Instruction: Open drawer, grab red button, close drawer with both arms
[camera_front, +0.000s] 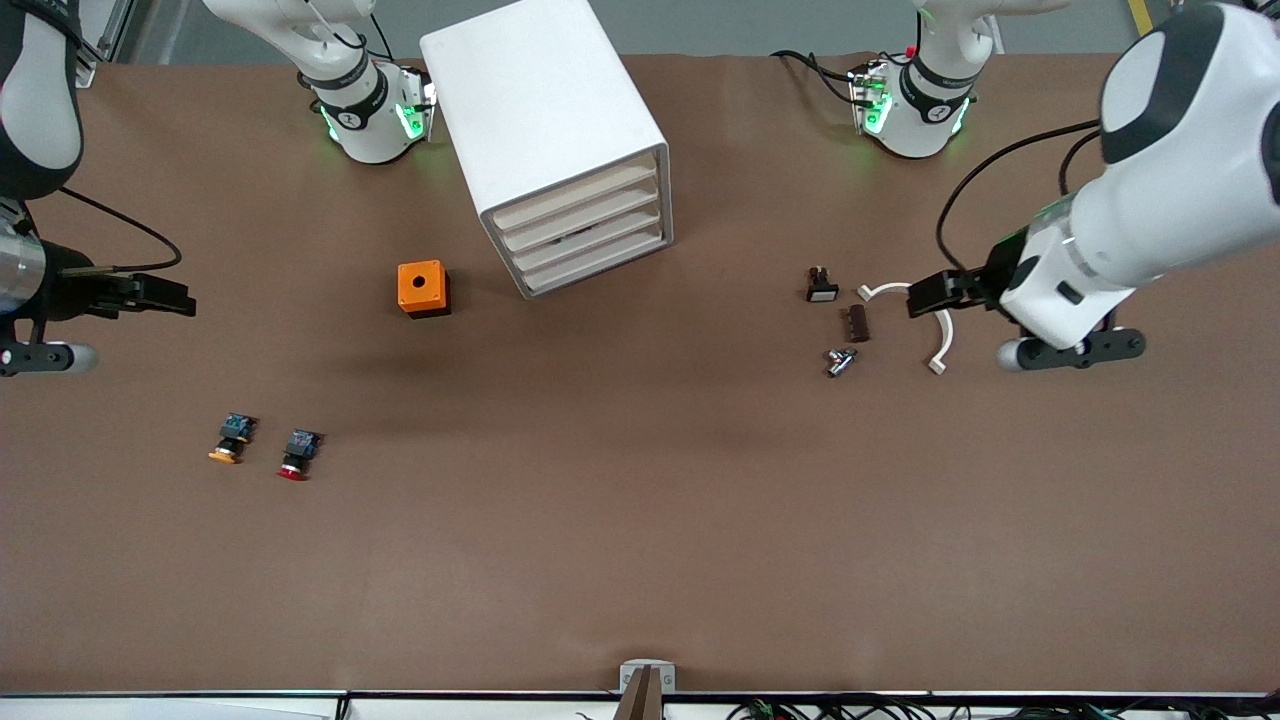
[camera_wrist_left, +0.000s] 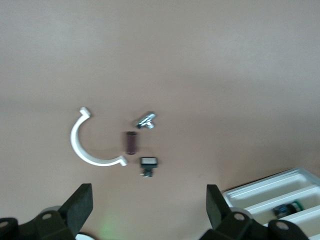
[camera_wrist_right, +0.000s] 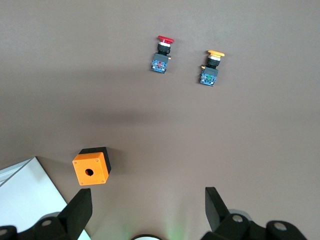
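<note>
Opening step not yet begun: the white four-drawer plastic cabinet (camera_front: 560, 140) is sitting with all drawers shut. The left tool (camera_front: 925, 297) is hovering, fingers spread, over small parts; the right tool (camera_front: 165, 295) is waiting, spread, at its table end. The red-capped push button (camera_front: 297, 454) is lying nearer the camera, beside a yellow-capped button (camera_front: 232, 439). Next, probably: a tool hooking a drawer front.

2 glossy white arms (camera_front: 1150, 220), black joint discs, black cables, green-lit bases.

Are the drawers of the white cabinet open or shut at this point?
Shut. On the white cabinet all four drawer fronts sit flush with the frame, none pulled out. Neither arm touches it.
</note>
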